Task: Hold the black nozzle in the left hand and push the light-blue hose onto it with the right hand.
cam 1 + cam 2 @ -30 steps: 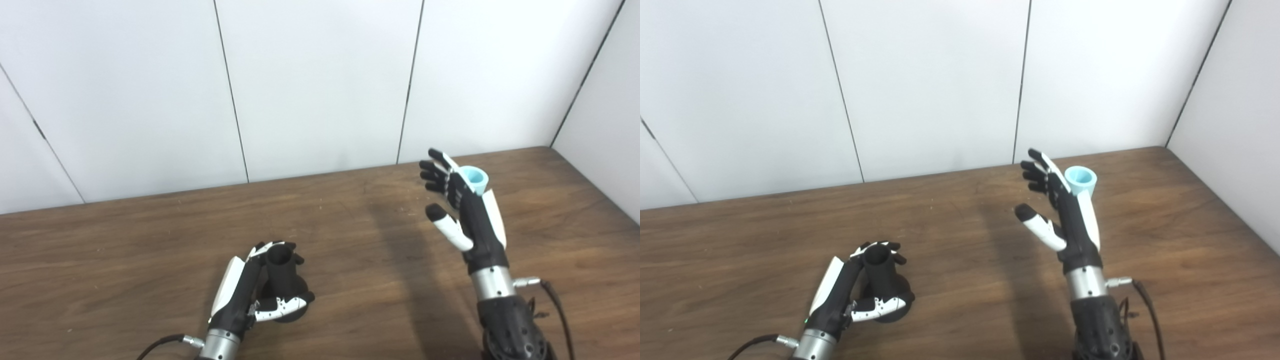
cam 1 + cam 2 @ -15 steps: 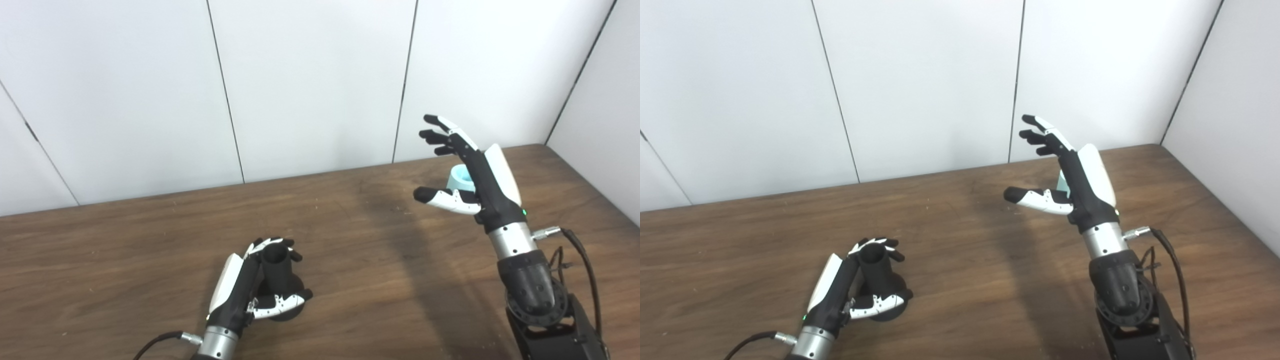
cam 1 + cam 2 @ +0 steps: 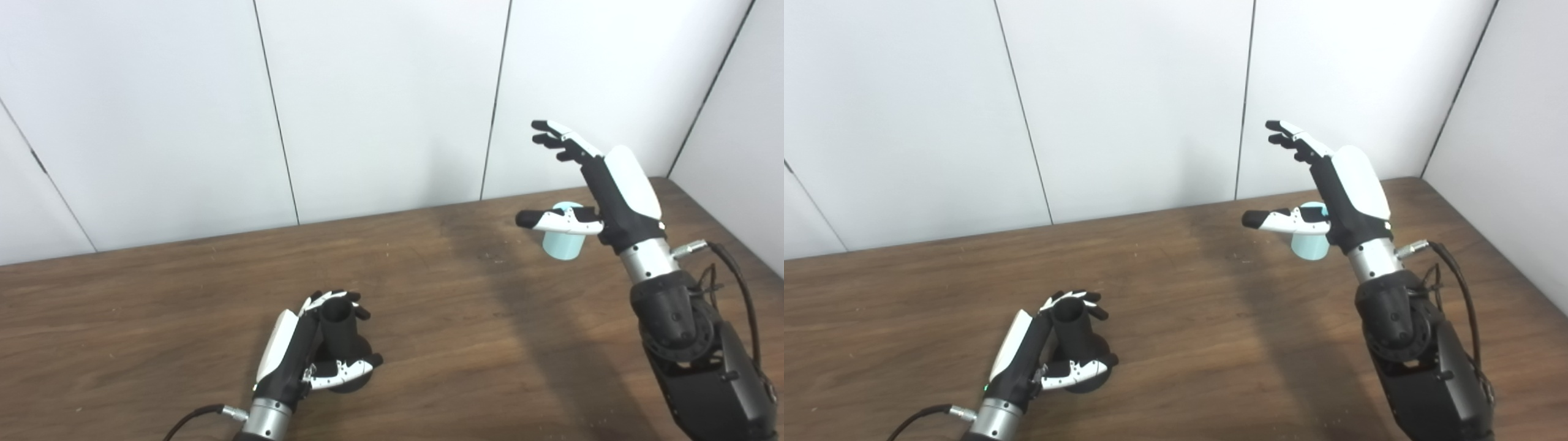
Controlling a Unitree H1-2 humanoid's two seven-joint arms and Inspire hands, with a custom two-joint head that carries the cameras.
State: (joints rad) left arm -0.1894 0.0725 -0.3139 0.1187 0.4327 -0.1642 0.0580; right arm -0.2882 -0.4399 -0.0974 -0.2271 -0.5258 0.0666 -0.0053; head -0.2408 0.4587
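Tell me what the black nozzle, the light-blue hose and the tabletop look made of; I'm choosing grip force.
Black nozzle: probably matte rigid plastic, no shine. Light-blue hose: smooth pale piece, plastic or rubber; stiffness unclear. Table: brown wood grain, possibly laminate.

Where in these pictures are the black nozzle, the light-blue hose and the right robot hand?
black nozzle (image 3: 339,327), left eye view, on its upright tube.
light-blue hose (image 3: 564,245), left eye view, on its lower side wall.
right robot hand (image 3: 1344,190), right eye view, on its back.
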